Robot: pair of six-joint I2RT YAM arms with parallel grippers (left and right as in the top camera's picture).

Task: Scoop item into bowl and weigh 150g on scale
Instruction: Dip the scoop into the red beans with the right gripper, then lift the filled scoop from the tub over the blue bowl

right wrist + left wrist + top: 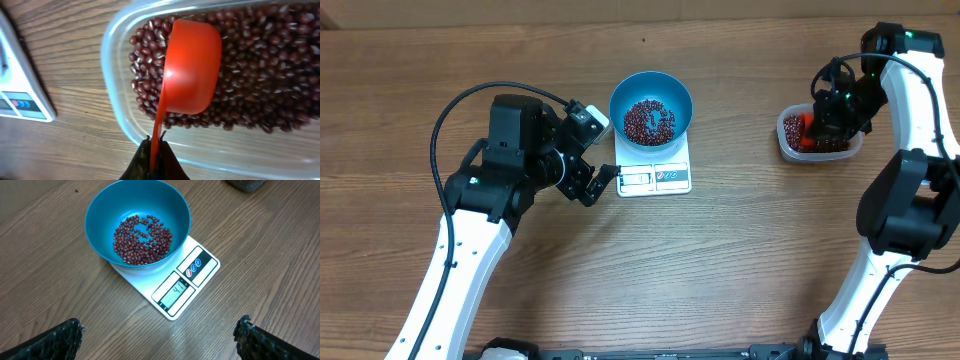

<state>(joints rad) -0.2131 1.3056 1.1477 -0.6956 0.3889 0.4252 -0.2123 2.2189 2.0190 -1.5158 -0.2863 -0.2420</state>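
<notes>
1. Resting on the white scale [655, 178], the blue bowl [651, 108] is seen with a thin layer of red-brown beans [649, 120] inside.
2. The left gripper [594, 186] is held fully spread and empty at the scale's 9 o'clock.
3. The right gripper [156, 159] is clamped on the handle of a red scoop [192, 70].
4. The scoop's cup is laid over more beans in a clear tub [112, 75], at the bowl's 3 o'clock.
</notes>
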